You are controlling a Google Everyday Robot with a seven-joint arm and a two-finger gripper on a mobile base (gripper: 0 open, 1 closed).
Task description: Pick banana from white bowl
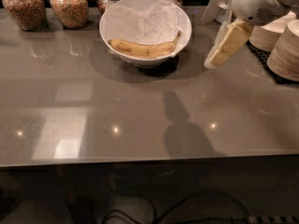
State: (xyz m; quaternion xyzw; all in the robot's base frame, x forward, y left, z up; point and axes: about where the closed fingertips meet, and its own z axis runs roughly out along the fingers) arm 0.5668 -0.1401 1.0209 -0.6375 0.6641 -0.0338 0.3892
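Hovering pincer (214, 59) right of white bowl (144, 60)

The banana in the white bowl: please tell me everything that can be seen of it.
The banana is one long, curved, unpeeled fruit, yellow with brown speckles and a darker stem pointing up at its right end. It lies on its side across the front of the white bowl, resting on the crumpled white paper that lines it. Nothing else touches it; the gripper hangs to the right of the bowl, apart from it.
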